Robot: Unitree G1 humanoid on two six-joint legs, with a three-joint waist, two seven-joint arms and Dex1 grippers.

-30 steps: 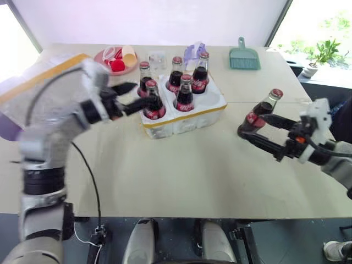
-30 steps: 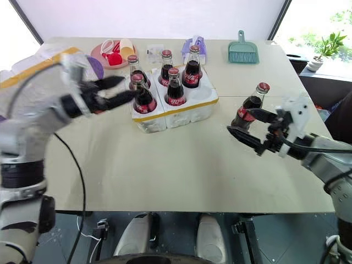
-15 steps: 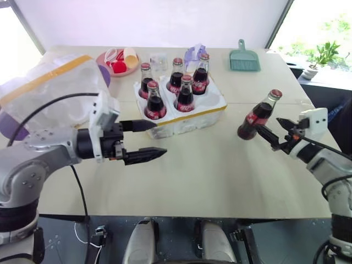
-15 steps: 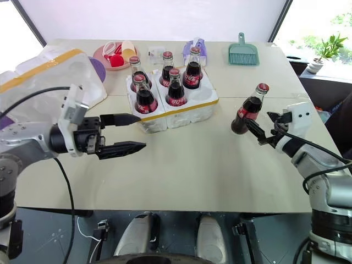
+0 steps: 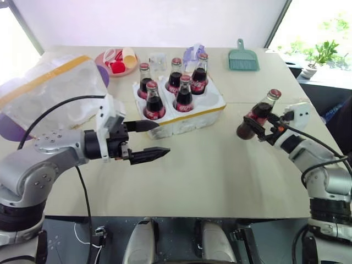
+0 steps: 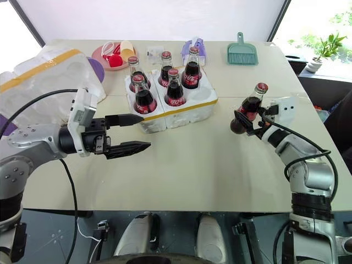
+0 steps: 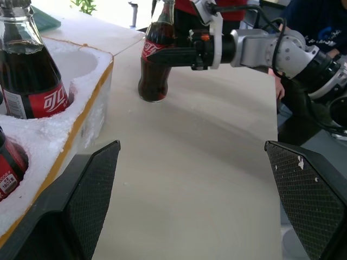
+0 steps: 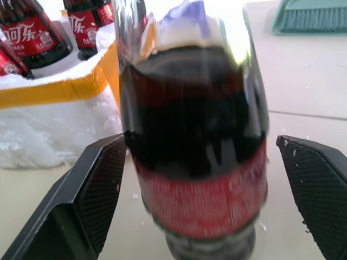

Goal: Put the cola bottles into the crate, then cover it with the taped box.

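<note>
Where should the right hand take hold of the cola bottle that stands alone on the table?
Probably at the labelled body of the lone cola bottle, approaching level from the robot's side. It stands upright, the body is its widest part, and the open right hand already brackets it there.

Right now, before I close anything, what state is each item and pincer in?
Crate: five bottles seated upright, one well empty.
Sixth cola bottle: upright on the table, outside the crate, between the right pincer's fingers, not gripped.
Right pincer: open around that bottle.
Left pincer: open, empty, beside the crate.
Taped box: lying open side up, not on the crate.
</note>
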